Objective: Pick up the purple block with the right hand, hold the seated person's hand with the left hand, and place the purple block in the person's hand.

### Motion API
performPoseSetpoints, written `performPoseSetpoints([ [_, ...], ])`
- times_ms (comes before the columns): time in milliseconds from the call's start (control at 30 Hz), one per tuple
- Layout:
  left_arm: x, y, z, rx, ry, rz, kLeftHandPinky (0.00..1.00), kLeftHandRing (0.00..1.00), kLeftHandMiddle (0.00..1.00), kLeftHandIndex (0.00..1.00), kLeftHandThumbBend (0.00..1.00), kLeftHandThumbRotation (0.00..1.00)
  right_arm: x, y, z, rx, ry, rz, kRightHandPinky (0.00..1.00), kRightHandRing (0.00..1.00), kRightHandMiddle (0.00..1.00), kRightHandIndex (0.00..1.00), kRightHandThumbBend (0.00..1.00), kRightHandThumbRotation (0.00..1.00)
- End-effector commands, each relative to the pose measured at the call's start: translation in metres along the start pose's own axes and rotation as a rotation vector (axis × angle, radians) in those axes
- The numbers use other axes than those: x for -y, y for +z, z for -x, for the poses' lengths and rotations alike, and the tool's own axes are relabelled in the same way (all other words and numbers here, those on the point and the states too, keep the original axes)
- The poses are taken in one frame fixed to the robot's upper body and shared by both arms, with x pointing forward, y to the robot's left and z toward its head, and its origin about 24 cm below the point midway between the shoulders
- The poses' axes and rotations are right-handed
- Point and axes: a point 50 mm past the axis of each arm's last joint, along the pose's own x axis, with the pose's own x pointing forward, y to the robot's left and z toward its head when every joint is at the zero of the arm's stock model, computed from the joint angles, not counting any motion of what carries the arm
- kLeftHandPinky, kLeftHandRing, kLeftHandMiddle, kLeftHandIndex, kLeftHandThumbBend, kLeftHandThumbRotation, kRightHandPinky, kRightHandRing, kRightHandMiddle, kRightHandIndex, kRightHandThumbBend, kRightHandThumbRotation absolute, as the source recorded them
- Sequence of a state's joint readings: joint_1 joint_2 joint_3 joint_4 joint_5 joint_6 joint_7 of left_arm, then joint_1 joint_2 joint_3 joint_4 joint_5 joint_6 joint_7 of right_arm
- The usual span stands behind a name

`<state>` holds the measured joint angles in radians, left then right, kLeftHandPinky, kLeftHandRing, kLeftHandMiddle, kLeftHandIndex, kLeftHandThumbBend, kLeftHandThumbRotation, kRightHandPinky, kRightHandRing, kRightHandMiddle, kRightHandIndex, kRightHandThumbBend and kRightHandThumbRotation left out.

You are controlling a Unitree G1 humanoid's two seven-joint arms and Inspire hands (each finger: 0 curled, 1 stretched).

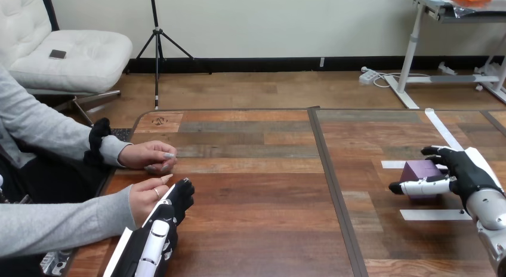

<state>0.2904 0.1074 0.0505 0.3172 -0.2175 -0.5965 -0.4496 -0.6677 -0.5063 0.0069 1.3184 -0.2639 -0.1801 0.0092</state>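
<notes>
While round purple block [419,168], right hand [464,171] (left hand [172,206] beside person's nearer hand [144,198]).

Place: a robotics lab or test room set up for handover trials.
Work surface: a wooden table [250,193] with a plank pattern, made of two tops butted together along a dark edge strip [331,187].
Markings: white tape strips [435,215] stuck flat on the right-hand top, as a trial layout is marked.
Prop: a plain purple block [421,168] lying among those strips.
Machinery: two silver-forearmed robot arms reach over the near edge. The right hand [462,169] has its thumb and fingers open around the purple block. The left hand [170,208] lies straight-fingered against the person's nearer hand [145,196].
Participant: a person sits at the left side, and the person's farther hand [146,154] rests on the table.
</notes>
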Motion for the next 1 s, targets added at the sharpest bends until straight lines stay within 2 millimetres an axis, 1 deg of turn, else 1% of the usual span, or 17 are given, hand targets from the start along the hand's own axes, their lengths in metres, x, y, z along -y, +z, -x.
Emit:
performPoseSetpoints([
  [0,-0.0008,0.0109,-0.0174,0.077,-0.03,-0.03,1.0,0.96,0.94,0.92,0.54,1.0,-0.0029,0.013,-0.0028,0.036,-0.003,0.02,0.73,0.8,0.84,0.84,1.0,0.0],
  [200,-0.001,0.0097,-0.0172,0.08,-0.027,-0.024,1.0,0.96,0.94,0.91,0.56,1.0,-0.0043,0.0124,-0.0027,0.035,-0.003,0.017,0.73,0.8,0.82,0.83,1.0,0.0],
  [400,-0.0006,0.0094,-0.0159,0.075,-0.025,-0.029,1.0,0.96,0.93,0.91,0.57,1.0,-0.0056,0.0114,-0.0025,0.029,-0.003,0.011,0.73,0.8,0.82,0.83,1.0,0.0],
  [500,-0.0006,0.0092,-0.0156,0.072,-0.025,-0.025,1.0,0.96,0.93,0.9,0.58,1.0,-0.0061,0.0117,-0.0026,0.03,-0.004,0.017,0.72,0.8,0.82,0.83,1.0,0.0],
  [667,-0.0008,0.009,-0.0154,0.078,-0.024,-0.036,1.0,0.96,0.93,0.9,0.56,1.0,-0.0069,0.0114,-0.0024,0.033,-0.015,0.047,0.71,0.79,0.81,0.82,1.0,0.0],
  [800,-0.0008,0.0089,-0.0149,0.079,-0.026,-0.051,1.0,0.95,0.93,0.9,0.53,1.0,-0.0084,0.0106,-0.0022,0.028,-0.012,0.031,0.69,0.77,0.8,0.81,1.0,0.0],
  [900,-0.0008,0.0086,-0.0151,0.078,-0.023,-0.048,1.0,0.95,0.93,0.9,0.52,1.0,-0.0091,0.0106,-0.0023,0.026,-0.008,0.022,0.65,0.75,0.78,0.81,1.0,0.0],
  [967,-0.0007,0.0083,-0.015,0.076,-0.019,-0.045,1.0,0.95,0.93,0.9,0.53,1.0,-0.0096,0.0105,-0.0022,0.028,-0.008,0.017,0.6,0.72,0.76,0.81,1.0,0.01],
])
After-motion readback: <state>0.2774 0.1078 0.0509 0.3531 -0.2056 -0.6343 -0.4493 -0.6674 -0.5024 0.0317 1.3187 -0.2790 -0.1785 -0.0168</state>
